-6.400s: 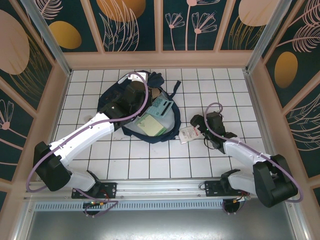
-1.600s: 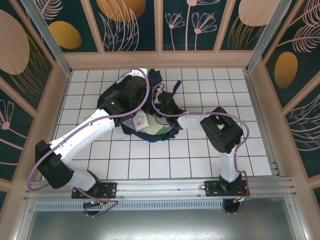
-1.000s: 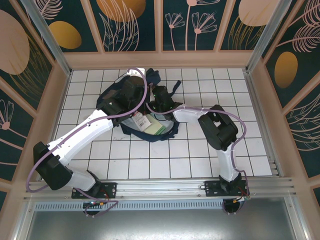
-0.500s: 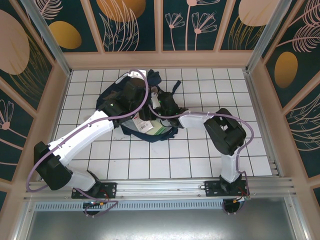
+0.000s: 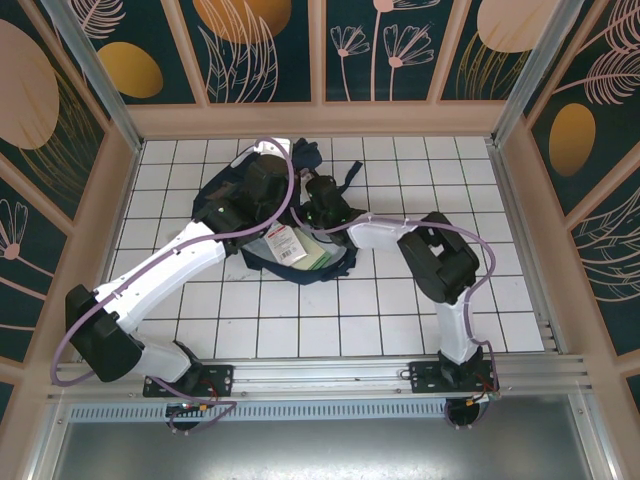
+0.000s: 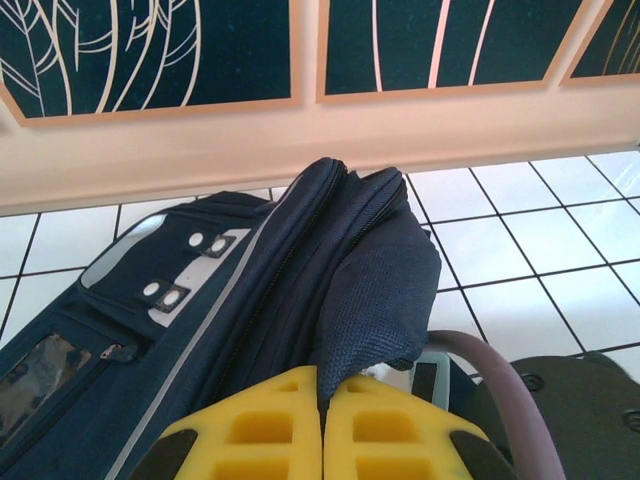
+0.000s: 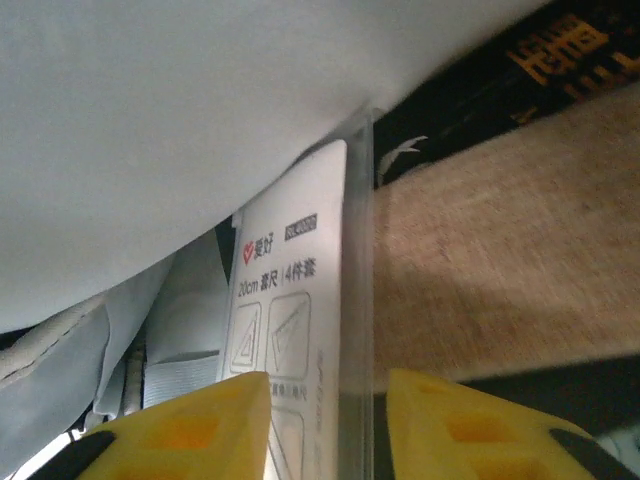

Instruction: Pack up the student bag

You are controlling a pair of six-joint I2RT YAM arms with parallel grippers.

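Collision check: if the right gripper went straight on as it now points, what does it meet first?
The clear ruler-set pack, standing between the open fingers of the right gripper; past it probably the student bag lining, depth unclear.

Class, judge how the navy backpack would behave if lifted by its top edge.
Likely floppy: the backpack folds and droops where the left gripper pinches it. Probably not slippery either, as its weave looks coarse.
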